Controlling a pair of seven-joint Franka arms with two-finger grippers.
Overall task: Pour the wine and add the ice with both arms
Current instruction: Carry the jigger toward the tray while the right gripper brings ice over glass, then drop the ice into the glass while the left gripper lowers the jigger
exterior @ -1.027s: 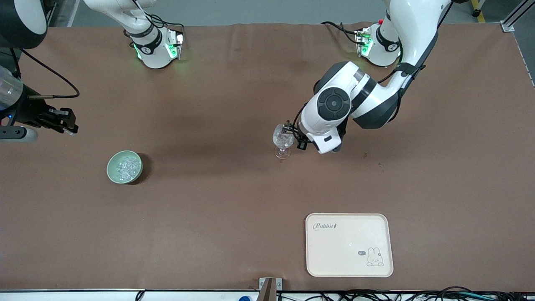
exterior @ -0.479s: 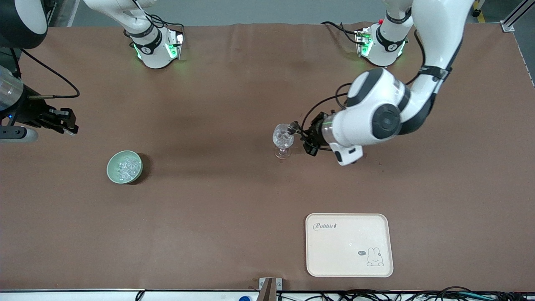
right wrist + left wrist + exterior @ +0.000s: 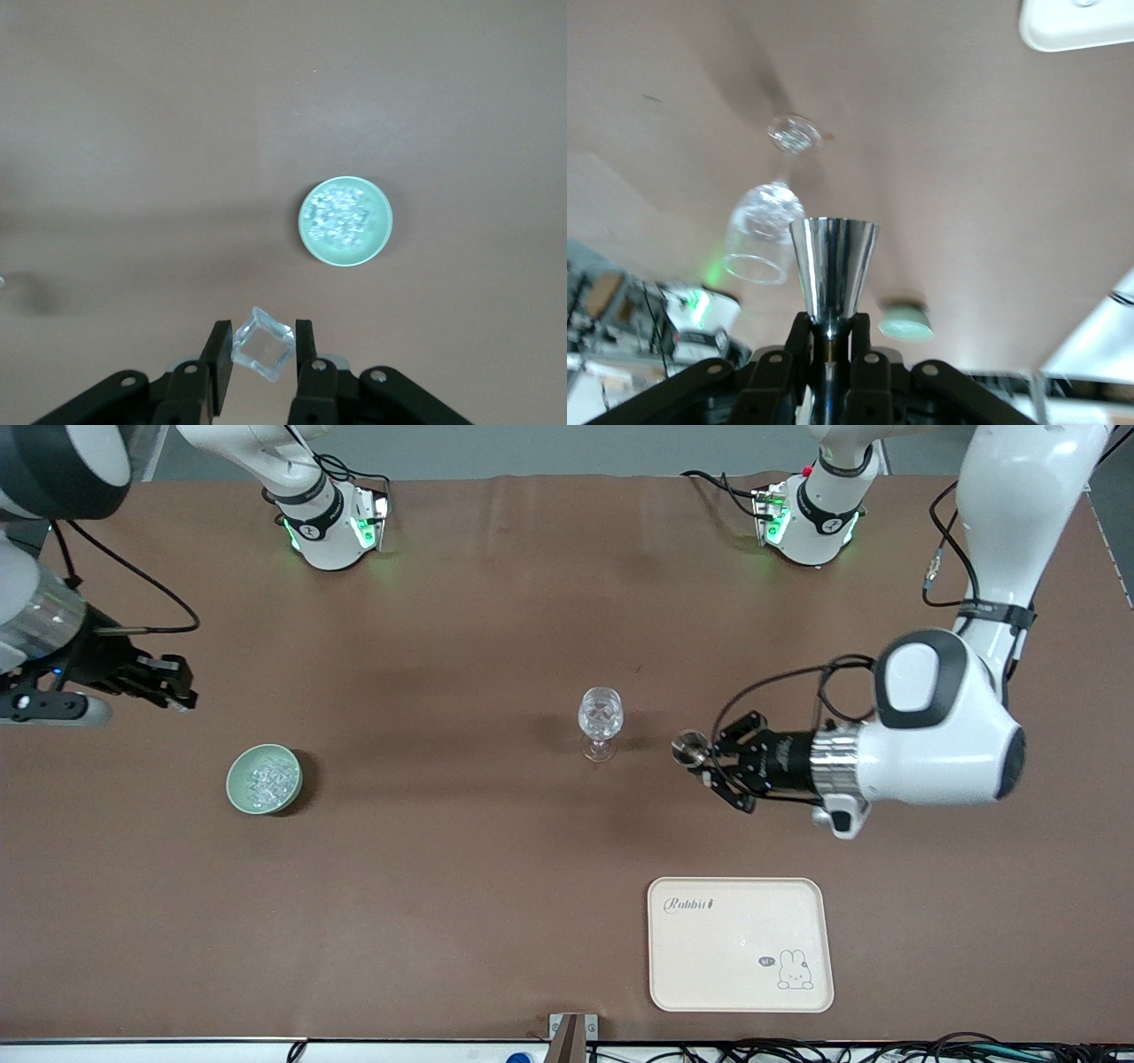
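Observation:
A clear wine glass (image 3: 601,721) stands upright mid-table; it also shows in the left wrist view (image 3: 767,234). My left gripper (image 3: 706,761) is shut on a small silver metal cup (image 3: 687,747), held at a tilt over the table beside the glass, toward the left arm's end. In the left wrist view the cup (image 3: 833,273) sits between the fingers (image 3: 799,335). My right gripper (image 3: 180,691) is shut on one ice cube (image 3: 262,346), over the table near the pale green bowl (image 3: 264,779). The bowl (image 3: 345,221) holds several ice chunks.
A cream tray (image 3: 740,943) with a rabbit print lies near the table's front edge, toward the left arm's end. Both arm bases (image 3: 330,527) stand along the table's back edge. The table is covered in brown cloth.
The left arm has swung away from the glass toward its own end of the table, the metal cup still in its grip. The right gripper has shifted slightly toward the table's middle.

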